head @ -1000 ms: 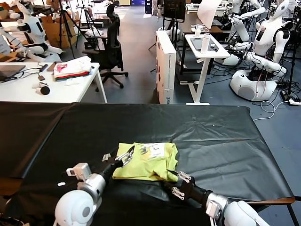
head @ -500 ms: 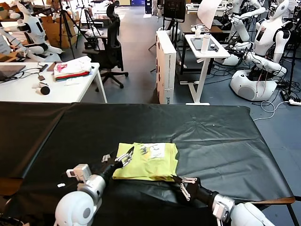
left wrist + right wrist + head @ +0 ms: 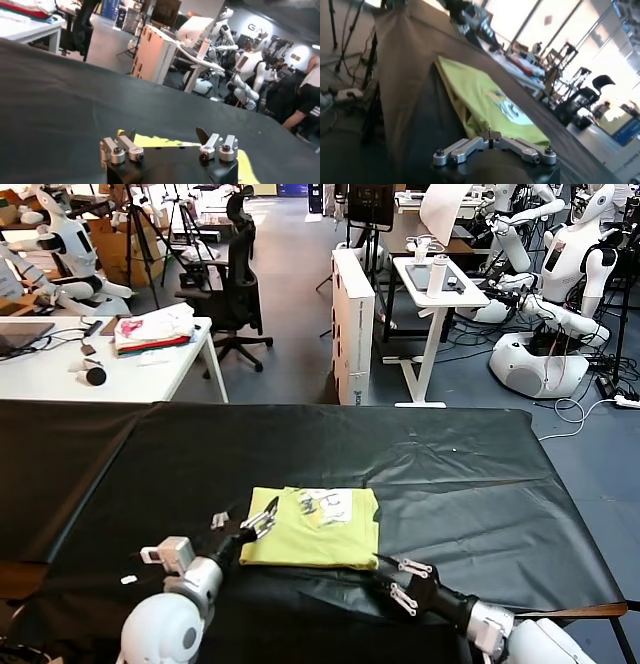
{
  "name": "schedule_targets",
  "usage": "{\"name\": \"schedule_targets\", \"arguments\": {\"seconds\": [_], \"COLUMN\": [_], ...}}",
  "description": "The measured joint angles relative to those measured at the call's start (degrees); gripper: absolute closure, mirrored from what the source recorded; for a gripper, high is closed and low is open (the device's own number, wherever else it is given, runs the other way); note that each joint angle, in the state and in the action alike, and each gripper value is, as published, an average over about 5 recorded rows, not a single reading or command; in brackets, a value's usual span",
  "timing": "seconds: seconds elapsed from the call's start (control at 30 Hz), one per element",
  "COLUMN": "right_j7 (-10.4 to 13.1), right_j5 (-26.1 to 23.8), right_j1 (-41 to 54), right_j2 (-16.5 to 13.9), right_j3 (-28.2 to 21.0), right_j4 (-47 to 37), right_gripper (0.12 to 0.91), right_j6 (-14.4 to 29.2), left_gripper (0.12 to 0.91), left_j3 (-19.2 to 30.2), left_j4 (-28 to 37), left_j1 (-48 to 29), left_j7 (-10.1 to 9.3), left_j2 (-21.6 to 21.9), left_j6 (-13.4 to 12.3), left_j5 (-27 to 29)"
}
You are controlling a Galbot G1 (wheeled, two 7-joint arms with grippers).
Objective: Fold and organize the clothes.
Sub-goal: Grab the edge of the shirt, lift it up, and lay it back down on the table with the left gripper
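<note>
One T-shirt (image 3: 315,529), two tools

A black cloth (image 3: 450,474) covers the near table; beyond stand a white desk (image 3: 60,379) and black office chair (image 3: 238,279).

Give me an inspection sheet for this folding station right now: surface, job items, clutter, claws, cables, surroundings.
Surface: black sheet-covered table, wrinkled.
Job's things: lime yellow-green cotton T-shirt folded into a rectangle, white graphic up.
Clutter: small white scrap near the table's left front.
Claws: left claw open at the shirt's left edge; right claw off the shirt's front right corner, holding nothing.
Cables: loose leads on the floor at right.
Surroundings: white desk with a white-red-pink fabric pile, office chair, parked white robots.
</note>
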Motion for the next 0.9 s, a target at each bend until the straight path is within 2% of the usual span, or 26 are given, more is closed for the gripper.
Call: {"name": "schedule_targets", "arguments": {"seconds": [0.13, 0.23, 0.47, 0.67, 0.9], "right_j7": [1.3, 2.1, 3.1, 3.1, 3.0], "right_j5": [4.3, 7.8, 13.6, 14.5, 14.5], "right_j1": [-3.8, -6.3, -9.9, -11.9, -12.8], "right_j2": [1.3, 2.7, 5.0, 5.8, 6.4], "right_j3": [3.1, 5.3, 9.7, 12.5, 13.5], "right_j4": [2.0, 3.6, 7.3, 9.1, 10.0], "right_gripper": [0.203, 0.131, 0.118, 0.118, 0.118], "right_j6": [-0.8, -2.5, -5.2, -5.6, -6.1], "left_gripper": [0.123, 0.123, 0.123, 0.123, 0.123], "left_j3": [-0.3, -0.6, -1.7, -2.3, -2.1], "left_j4": [2.0, 3.6, 7.2, 9.9, 12.3], "left_j1": [-0.1, 0.0, 0.9, 1.2, 1.1], "left_j7": [0.69, 1.83, 4.16, 5.37, 5.81], "left_j2": [-0.3, -0.4, -1.0, -0.9, -1.1], "left_j6": [-2.1, -4.0, -7.5, -9.8, -11.7], "left_j5": [-0.6, -1.0, -2.7, -4.0, -4.3]}}
